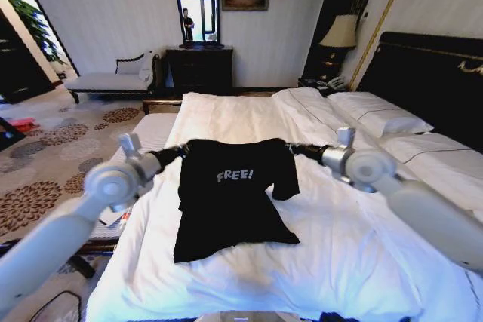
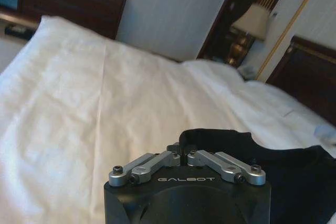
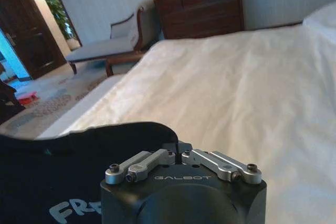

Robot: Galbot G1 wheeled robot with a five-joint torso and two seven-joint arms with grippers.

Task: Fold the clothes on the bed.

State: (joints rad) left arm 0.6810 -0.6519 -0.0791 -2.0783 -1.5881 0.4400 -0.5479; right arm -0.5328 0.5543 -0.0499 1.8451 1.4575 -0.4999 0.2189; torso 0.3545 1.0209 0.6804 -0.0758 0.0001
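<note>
The clothes are one black T-shirt (image 1: 234, 201) with white "FREE!" lettering. It is held up by its two shoulders over the middle of the bed (image 1: 362, 246), and its hem trails on the white duvet. My left gripper (image 1: 179, 151) is shut on the shirt's left shoulder. In the left wrist view the left gripper (image 2: 184, 154) pinches the black cloth (image 2: 283, 177). My right gripper (image 1: 291, 147) is shut on the other shoulder. The right wrist view shows the right gripper (image 3: 178, 150) closed on the fabric (image 3: 63, 166), with part of the lettering visible.
White pillows (image 1: 377, 115) lie against the dark headboard (image 1: 430, 73) on the right. A dark dresser (image 1: 200, 65) with a mirror stands beyond the bed. A pale chaise bench (image 1: 113, 79) is at the far left, and patterned carpet (image 1: 45, 156) runs along the bed's left side.
</note>
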